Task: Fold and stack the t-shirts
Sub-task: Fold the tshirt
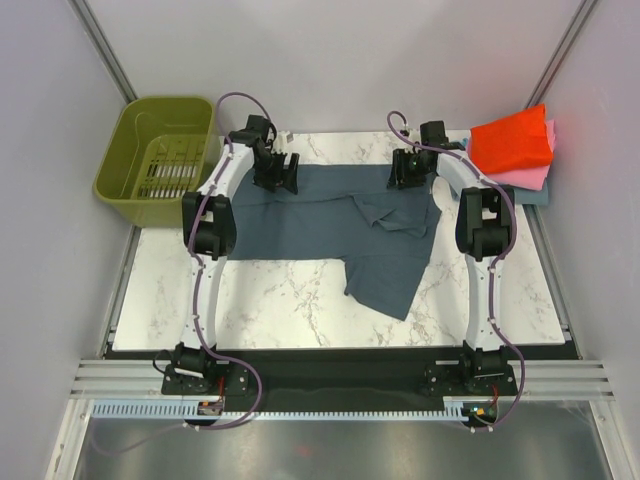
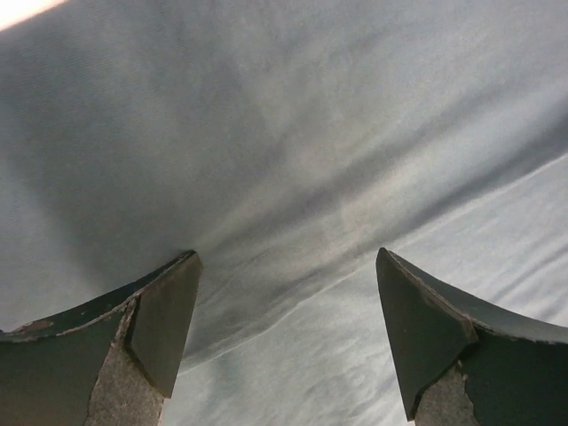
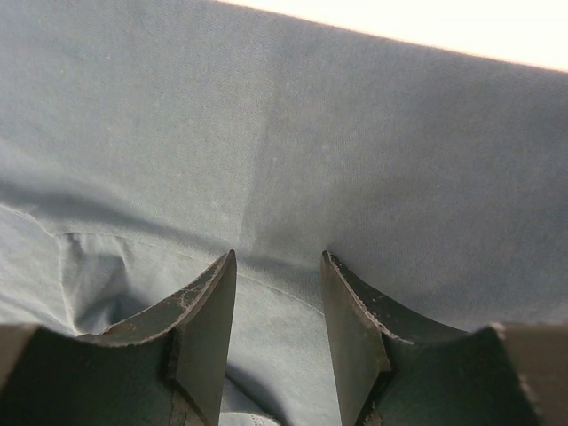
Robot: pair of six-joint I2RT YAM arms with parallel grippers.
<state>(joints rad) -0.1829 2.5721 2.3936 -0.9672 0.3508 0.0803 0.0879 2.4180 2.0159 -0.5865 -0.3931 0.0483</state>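
Since both arms reach to the upper part of the top view, which way does the cloth lie from them? (M.)

Slate blue-grey soft cloth t-shirt [image 1: 320, 225] [image 2: 284, 133] [image 3: 284, 133]: flat on the white marble desk [image 1: 260, 310]. Long axis runs left-right across the upper middle of the frame, with one flap trailing toward the lower right. Both pincers sit at its upper edge, so the bulk of the cloth lies down-frame of them, toward the arm bases. (K.)

Pincer states? (M.)

Left pincer [image 1: 275, 175] [image 2: 284, 266]: fingers spread wide, a soft ridge of cloth crossing between them, nothing pinched. Right pincer [image 1: 408, 170] [image 3: 280, 257]: fingers part-way apart with a narrow gap. Cloth shows through the gap, and I see no pinched fold. (K.)

Which arm is nearer the stack? (M.)

Right. The folded red-orange shirt [image 1: 510, 140] tops a folded pink shirt [image 1: 530, 178] and a teal blue shirt [image 1: 535, 195] at upper right. The stack is near the right pincer and well apart from the left. Olive-green plastic basket [image 1: 135, 135] at upper left, beside the left arm. (K.)

Judgement? (M.)

Fold looks unfinished. Gripping the upper edge with both pincers and drawing it down-frame, across the long axis, should halve the shirt. Risk: the unequal spreads take unequal cloth and skew the fold. (K.)
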